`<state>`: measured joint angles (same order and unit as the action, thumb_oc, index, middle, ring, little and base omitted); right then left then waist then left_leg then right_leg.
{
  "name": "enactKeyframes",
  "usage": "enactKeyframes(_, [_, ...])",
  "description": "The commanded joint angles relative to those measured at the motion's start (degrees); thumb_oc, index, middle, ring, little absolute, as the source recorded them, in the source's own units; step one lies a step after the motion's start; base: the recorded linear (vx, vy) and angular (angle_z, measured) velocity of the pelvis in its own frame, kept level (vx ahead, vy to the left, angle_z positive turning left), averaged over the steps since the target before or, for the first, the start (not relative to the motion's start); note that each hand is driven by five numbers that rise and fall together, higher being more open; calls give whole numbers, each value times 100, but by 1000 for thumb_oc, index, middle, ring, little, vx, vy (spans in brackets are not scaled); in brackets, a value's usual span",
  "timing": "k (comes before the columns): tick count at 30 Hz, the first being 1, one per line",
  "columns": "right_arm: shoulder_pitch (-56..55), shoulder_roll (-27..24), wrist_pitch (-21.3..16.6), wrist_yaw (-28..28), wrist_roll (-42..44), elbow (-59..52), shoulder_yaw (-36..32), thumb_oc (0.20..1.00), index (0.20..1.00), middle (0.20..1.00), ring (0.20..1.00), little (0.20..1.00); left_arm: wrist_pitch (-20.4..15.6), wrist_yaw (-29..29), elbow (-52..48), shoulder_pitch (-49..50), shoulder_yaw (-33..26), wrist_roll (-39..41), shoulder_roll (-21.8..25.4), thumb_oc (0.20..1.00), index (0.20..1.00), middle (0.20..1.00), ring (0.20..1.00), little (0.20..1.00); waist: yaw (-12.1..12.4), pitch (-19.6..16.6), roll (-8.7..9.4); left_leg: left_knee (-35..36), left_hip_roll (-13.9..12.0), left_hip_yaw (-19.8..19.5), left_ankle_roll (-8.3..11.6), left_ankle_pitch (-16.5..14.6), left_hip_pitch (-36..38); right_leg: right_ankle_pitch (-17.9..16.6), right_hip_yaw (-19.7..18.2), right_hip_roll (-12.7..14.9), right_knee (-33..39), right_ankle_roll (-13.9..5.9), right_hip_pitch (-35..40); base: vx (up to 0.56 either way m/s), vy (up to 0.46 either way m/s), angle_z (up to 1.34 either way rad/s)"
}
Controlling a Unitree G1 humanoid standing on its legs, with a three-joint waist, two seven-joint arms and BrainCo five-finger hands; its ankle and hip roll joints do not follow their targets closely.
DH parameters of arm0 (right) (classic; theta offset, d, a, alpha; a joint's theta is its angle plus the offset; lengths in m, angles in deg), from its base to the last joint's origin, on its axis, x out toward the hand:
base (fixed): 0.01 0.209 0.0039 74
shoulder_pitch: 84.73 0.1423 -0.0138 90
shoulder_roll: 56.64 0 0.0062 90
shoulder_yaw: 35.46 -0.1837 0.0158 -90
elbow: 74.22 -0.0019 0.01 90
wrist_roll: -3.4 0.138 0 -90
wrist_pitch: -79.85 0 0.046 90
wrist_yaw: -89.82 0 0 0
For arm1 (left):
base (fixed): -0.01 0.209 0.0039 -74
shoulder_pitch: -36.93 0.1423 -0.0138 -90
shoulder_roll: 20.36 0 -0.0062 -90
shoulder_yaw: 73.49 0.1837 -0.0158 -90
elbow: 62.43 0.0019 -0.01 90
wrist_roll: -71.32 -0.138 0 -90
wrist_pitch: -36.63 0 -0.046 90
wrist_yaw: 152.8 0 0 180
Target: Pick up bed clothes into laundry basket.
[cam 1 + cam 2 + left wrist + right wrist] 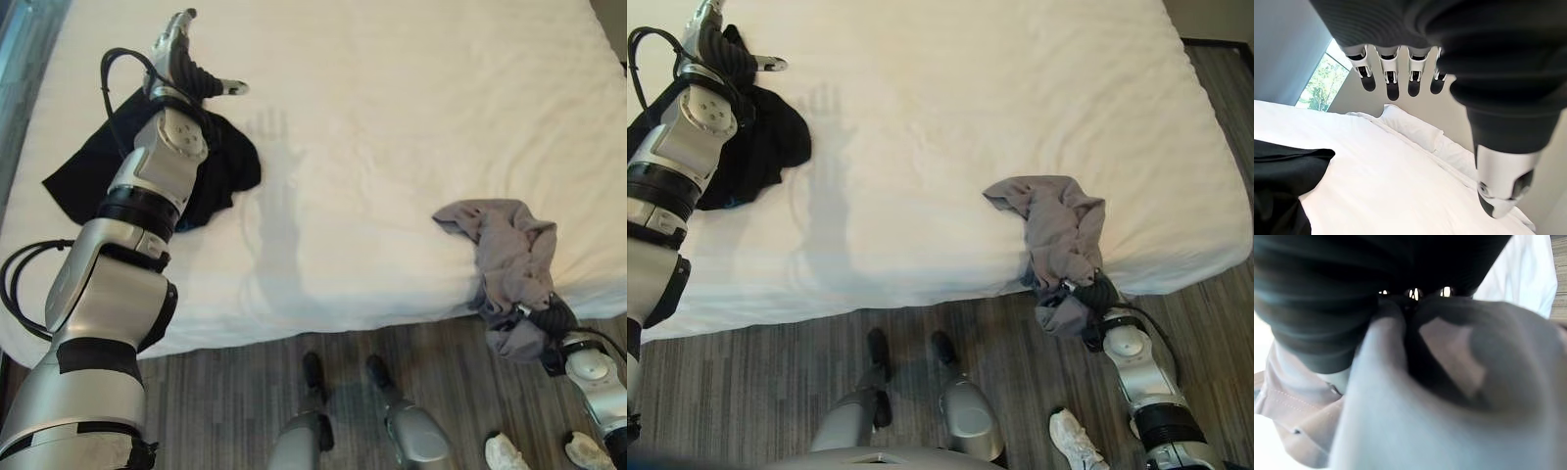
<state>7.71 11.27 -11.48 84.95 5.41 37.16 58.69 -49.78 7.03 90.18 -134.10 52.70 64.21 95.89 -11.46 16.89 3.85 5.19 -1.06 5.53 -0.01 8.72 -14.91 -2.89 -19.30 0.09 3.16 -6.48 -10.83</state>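
A black garment lies crumpled on the left side of the white bed. My left hand hovers above its far edge, open, with straight fingers and nothing in them; the black cloth shows below. A grey garment lies at the bed's front right edge and hangs over it. My right hand is at that edge, shut on the hanging end. Bunched grey cloth presses right up against its fingers, mostly hiding them.
Grey wood floor runs along the front of the bed. A person's white shoes stand on it near my right arm. White pillows lie at the far end of the bed. The middle of the bed is bare sheet.
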Motion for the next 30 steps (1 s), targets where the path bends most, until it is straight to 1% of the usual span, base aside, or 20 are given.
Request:
enactKeyframes(1, [13, -139, -361, -305, 132, 38, -219, 200, 200, 200, 200, 200, 271, -444, 343, -997, 415, -833, 533, 1000, 1000, 1000, 1000, 1000, 154, 48, 284, -19, -199, -127, 264, -57, 21, -97, 410, 194, 168, -447, 212, 26, 18, -17])
enactKeyframes(3, [19, -118, -368, -308, 132, 45, -218, 200, 200, 200, 200, 200, 275, -440, 349, -1022, 442, -839, 530, 1000, 1000, 1000, 1000, 1000, 156, 51, 303, -19, -196, -129, 263, -56, 19, -95, 413, 197, 168, -447, 211, 25, 5, -5])
enactKeyframes(4, [-100, -158, -415, -299, 97, 119, -145, 200, 200, 200, 200, 200, 412, -118, 448, -1184, 944, -1515, 456, 1000, 1000, 1000, 1000, 1000, 177, 84, 270, -19, -164, -171, 254, -91, 31, -39, 485, 220, 178, -440, 225, 31, 5, 0])
enactKeyframes(5, [-120, -140, -435, -290, 107, 167, -142, 200, 200, 200, 200, 200, 462, -39, 431, -1260, 1080, -1708, 404, 1000, 1000, 1000, 1000, 1000, 208, 95, 273, -19, -159, -194, 255, -57, 1, -52, 500, 210, 180, -427, 200, 31, 5, 4])
enactKeyframes(6, [-119, -137, -436, -290, 107, 168, -143, 200, 200, 200, 200, 200, 463, -38, 432, -1264, 1084, -1708, 402, 1000, 1000, 1000, 1000, 1000, 209, 95, 275, -19, -159, -194, 255, -57, -1, -52, 501, 210, 180, -427, 198, -1, 0, 8])
enactKeyframes(7, [-130, -178, -462, -248, 65, 118, -157, 200, 200, 200, 200, 200, 443, 230, 365, -1157, 1167, -1947, 427, 1000, 1000, 1000, 1000, 1000, 273, 123, 227, -19, -136, -233, 257, -56, -14, -12, 560, 217, 184, -408, 192, 6, -4, 5])
enactKeyframes(9, [-149, -309, -500, -168, -69, -24, -144, 200, 200, 200, 200, 200, 450, 509, 355, -1038, 1238, -2195, 431, 1000, 1000, 1000, 1000, 1000, 350, 159, 190, -19, -108, -307, 263, -53, -22, 29, 638, 222, 184, -376, 198, 2, -27, 7])
enactKeyframes(12, [-102, -370, -514, -171, -28, 6, -166, 200, 200, 200, 200, 200, 466, 621, 249, -1025, 1178, -2144, 324, 1000, 1000, 1000, 1000, 1000, 379, 182, 161, -19, -86, -373, 266, -44, -29, 44, 686, 218, 184, -356, 220, -2, -40, 22])
enactKeyframes(13, [-21, -423, -491, -174, -33, 10, -146, 200, 200, 200, 200, 200, 474, 731, 189, -990, 1167, -2124, 247, 1000, 1000, 1000, 1000, 1000, 427, 208, 152, -19, -76, -417, 278, -35, -35, 57, 739, 213, 184, -335, 230, -3, -34, 16])
enactKeyframes(18, [-41, -402, -473, -132, -103, -50, -129, 200, 200, 200, 200, 200, 517, 741, -122, -909, 1048, -2111, 260, 1000, 1000, 1000, 1000, 1000, 479, 259, 167, -19, -69, -519, 289, -21, -69, 78, 846, 193, 184, -300, 241, -2, -42, 15])
enactKeyframes(20, [-109, -357, -443, -109, -173, -63, -154, 200, 200, 200, 200, 200, 519, 721, -478, -758, 869, -2016, 384, 1000, 1000, 1000, 1000, 1000, 524, 290, 195, -19, -73, -564, 288, -25, -78, 76, 878, 190, 184, -287, 241, 13, -43, 11])
enactKeyframes(22, [-205, -316, -416, -103, -212, -57, -186, 200, 200, 200, 200, 200, 541, 666, -733, -504, 776, -2122, 586, 1000, 1000, 1000, 1000, 1000, 546, 309, 207, -19, -80, -601, 289, -25, -79, 80, 908, 183, 184, -272, 256, 22, -48, 10])
enactKeyframes(24, [-311, -251, -392, -101, -212, 5, -280, 200, 200, 200, 200, 200, 500, 710, -1216, -192, 552, -2007, 870, 1000, 1000, 1000, 1000, 1000, 613, 344, 209, -20, -66, -625, 287, -29, -85, 92, 938, 181, 184, -262, 264, 12, -21, 2])
enactKeyframes(26, [-436, -210, -332, -77, -231, 39, -361, 200, 200, 200, 200, 200, 497, 837, -1598, 199, 356, -1980, 1219, 1000, 1000, 1000, 1000, 1000, 666, 358, 172, -20, -57, -652, 289, -37, -82, 108, 966, 184, 184, -244, 280, 15, -11, 0])
enactKeyframes(30, [-636, -220, -260, 19, -351, -15, -546, 200, 200, 200, 200, 200, 446, 1175, -1807, 899, 98, -1945, 1757, 1000, 1000, 1000, 1000, 1000, 735, 379, 128, -24, -45, -694, 291, -47, -83, 145, 990, 187, 184, -216, 291, 9, -8, 2])
